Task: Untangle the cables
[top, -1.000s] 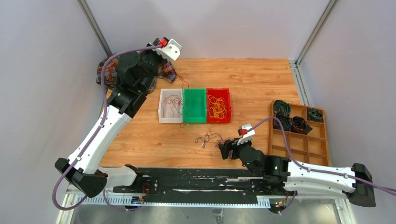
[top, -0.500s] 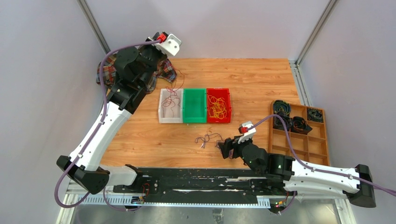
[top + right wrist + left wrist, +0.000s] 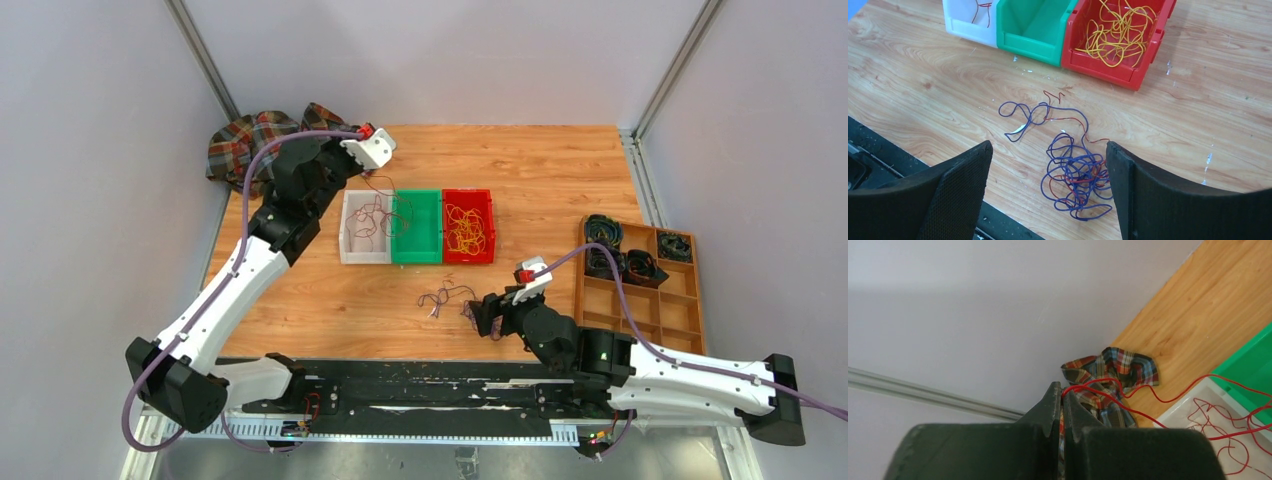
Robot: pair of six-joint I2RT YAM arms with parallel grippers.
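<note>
Lowered from above the plaid cloth (image 3: 238,142) toward the white bin (image 3: 362,257), the left gripper (image 3: 1062,390) is clamped on a red cable (image 3: 1168,401), the right gripper (image 3: 1048,150) spread wide over the purple tangle (image 3: 1075,172).

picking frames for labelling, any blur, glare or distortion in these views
Top external: evenly lit, no glare, but the loose tangle is barely resolved. Left wrist: left gripper soft and dark, red cable sharp. Right wrist: right gripper blurred, tangle crisp.
</note>
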